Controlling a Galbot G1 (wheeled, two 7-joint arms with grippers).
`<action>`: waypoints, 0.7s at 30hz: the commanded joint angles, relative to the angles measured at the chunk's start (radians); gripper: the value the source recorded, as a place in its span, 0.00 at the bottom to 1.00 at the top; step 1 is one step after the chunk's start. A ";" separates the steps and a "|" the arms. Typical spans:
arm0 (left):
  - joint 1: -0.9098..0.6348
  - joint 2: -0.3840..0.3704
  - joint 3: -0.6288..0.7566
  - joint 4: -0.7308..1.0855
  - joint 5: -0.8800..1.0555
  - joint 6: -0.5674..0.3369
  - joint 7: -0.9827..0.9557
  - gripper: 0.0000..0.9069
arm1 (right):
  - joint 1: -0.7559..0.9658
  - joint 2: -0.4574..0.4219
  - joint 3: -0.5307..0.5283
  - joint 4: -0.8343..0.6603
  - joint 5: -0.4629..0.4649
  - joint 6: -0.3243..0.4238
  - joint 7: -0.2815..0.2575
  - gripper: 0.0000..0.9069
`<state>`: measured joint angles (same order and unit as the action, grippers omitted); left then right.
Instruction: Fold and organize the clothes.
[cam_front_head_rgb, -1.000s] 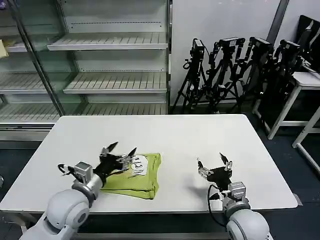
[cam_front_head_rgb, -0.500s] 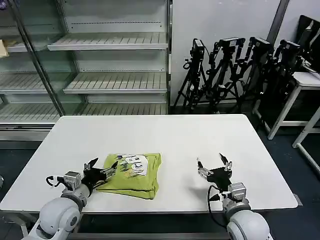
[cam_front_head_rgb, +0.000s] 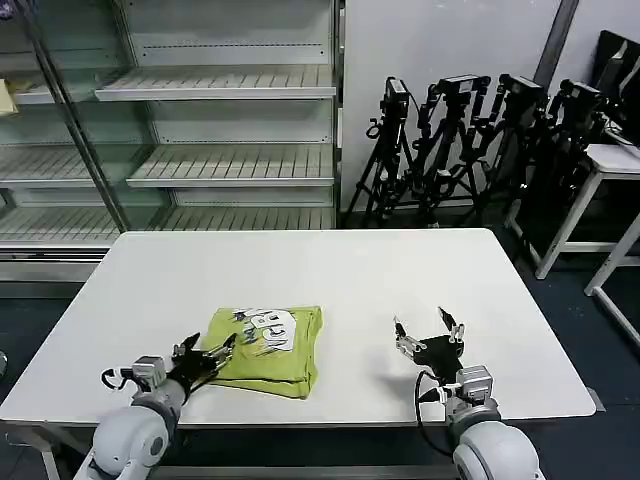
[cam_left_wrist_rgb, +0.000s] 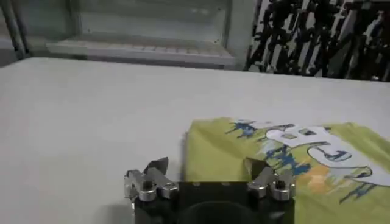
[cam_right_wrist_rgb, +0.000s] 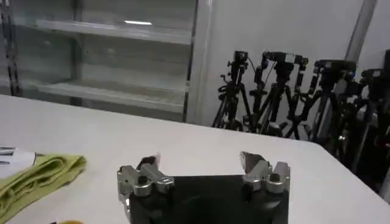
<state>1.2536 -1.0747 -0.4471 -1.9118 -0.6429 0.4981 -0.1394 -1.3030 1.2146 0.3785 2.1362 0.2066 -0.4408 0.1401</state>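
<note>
The folded lime T-shirt (cam_front_head_rgb: 264, 350) is laid print-up on the white table (cam_front_head_rgb: 330, 275). The left gripper (cam_front_head_rgb: 207, 353) is held spread at the shirt's near-left corner. The right gripper (cam_front_head_rgb: 428, 328) is parked, spread and empty, well apart to the shirt's right.

Left tool (cam_front_head_rgb: 207, 351) now off T-shirt (cam_front_head_rgb: 268, 350).

place: lab or studio | signs: empty glass-door shelving (cam_front_head_rgb: 230, 130) | cluster of camera tripods (cam_front_head_rgb: 470, 140) by white wall | bare white tabletop (cam_front_head_rgb: 350, 280) | side tables (cam_front_head_rgb: 600, 190)
</note>
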 joint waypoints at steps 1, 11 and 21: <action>0.010 -0.022 0.002 0.015 -0.032 -0.013 0.010 0.01 | 0.000 -0.001 0.000 0.000 0.000 -0.001 0.000 1.00; 0.019 -0.035 -0.021 -0.015 -0.128 0.034 -0.005 0.01 | -0.001 0.000 -0.003 -0.002 0.000 0.001 0.001 1.00; 0.006 -0.070 -0.049 -0.039 -0.172 0.015 -0.047 0.01 | -0.004 0.003 -0.006 -0.001 -0.002 0.006 0.001 1.00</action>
<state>1.2709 -1.1223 -0.4735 -1.9389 -0.7519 0.5195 -0.1498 -1.3067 1.2173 0.3714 2.1345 0.2053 -0.4366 0.1408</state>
